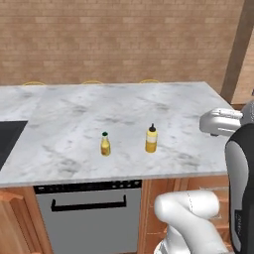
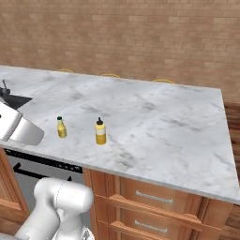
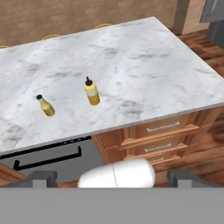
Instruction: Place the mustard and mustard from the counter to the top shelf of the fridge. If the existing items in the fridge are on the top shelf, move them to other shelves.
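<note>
The fingers (image 3: 112, 178) stand spread and empty, nearest the hand camera. Beyond, at eleven o'clock, both bottles stand on the tabletop (image 3: 144, 57): slim mustard (image 3: 46, 106) left, squat mustard (image 3: 92, 92) right, apart. Neither looks moved; everything remains.

Two mustard bottles on the worktop (image 1: 59, 114): one slim mustard bottle (image 1: 105, 144), one squat mustard bottle (image 1: 151, 139). Below it, one oven (image 1: 89, 218) and three drawers (image 3: 162, 142).
</note>
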Controlling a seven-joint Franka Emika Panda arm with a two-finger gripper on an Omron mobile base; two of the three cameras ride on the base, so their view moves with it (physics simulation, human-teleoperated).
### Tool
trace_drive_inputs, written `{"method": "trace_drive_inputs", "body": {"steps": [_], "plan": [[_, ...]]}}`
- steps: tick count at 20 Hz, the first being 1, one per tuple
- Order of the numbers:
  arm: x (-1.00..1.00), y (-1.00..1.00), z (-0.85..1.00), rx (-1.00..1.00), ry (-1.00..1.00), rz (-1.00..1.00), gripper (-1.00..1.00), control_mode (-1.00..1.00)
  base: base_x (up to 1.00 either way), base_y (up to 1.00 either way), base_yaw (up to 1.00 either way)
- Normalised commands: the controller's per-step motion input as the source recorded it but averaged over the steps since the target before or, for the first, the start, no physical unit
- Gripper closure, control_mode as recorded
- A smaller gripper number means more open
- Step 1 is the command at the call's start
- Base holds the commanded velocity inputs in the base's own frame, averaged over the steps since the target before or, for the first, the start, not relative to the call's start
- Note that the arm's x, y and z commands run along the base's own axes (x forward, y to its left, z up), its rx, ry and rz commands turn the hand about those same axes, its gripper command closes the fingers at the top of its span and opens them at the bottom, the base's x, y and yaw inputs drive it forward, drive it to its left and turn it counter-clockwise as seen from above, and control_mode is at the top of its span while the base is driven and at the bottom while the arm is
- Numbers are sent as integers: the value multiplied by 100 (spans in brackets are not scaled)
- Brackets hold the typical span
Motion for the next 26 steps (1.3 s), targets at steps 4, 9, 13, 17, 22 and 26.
{"method": "trace_drive_inputs", "body": {"steps": [4, 9, 13, 17, 22, 26], "plan": [[0, 0, 0, 0, 0, 0, -100, 100, 41, 0, -6], [0, 0, 0, 0, 0, 0, -100, 100, 28, 1, -3], [38, 0, -34, -2, 5, 0, -100, -100, 0, 0, 0], [79, 0, -53, -5, 11, 0, -100, -100, 0, 0, 0], [94, -64, -37, 1, 12, 22, -100, -100, 0, 0, 0], [73, -97, -23, 4, 7, 42, -100, -100, 0, 0, 0]]}}
